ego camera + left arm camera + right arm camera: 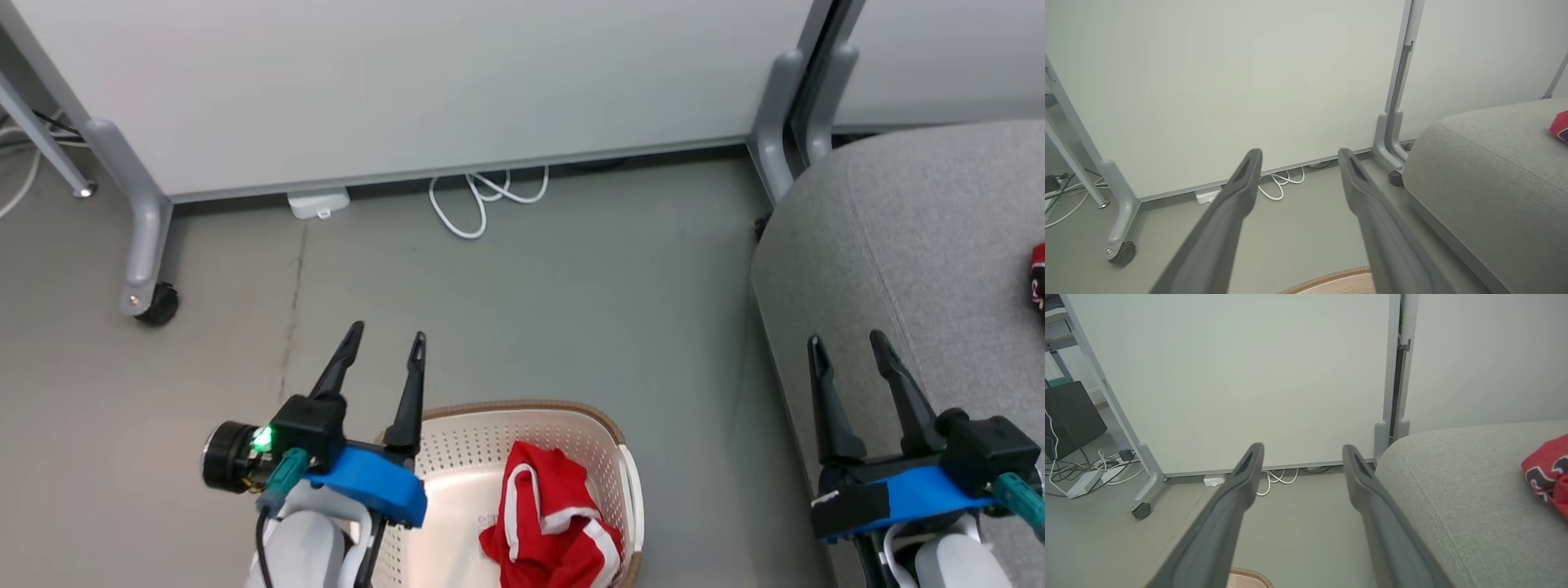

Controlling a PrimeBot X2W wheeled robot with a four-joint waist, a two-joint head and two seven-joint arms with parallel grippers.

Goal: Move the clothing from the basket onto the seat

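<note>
My left gripper point(387, 331) is released: its two long dark fingers stand spread with nothing between them. It hovers at the far-left corner of the cream-white perforated plastic laundry basket point(522, 406) with the brown woven-look rim. In the head view its inner finger crosses that rim, and its tips point out over the bare grey floor point(571, 286). In the left wrist view a strip of the rim shows at the bottom edge between the fingers.

My right gripper point(846, 336) is likewise open and empty. It is held over the left edge of the large grey fabric sofa cushion point(914, 237), well apart from the basket.

One crumpled red sports garment with white stripe trim point(547, 514) lies inside the basket, bunched against its right wall and untouched by either gripper. A second red garment with dark-and-white lettering point(1545, 471) lies on the cushion towards its right side. It is cut off by the frame edge and well apart from my right fingers.

Beyond the floor stands a white partition panel point(408, 82) on grey legs, one ending in a black caster point(157, 305). A looped white cable point(482, 200) and a small white adapter point(318, 202) lie along its base.
</note>
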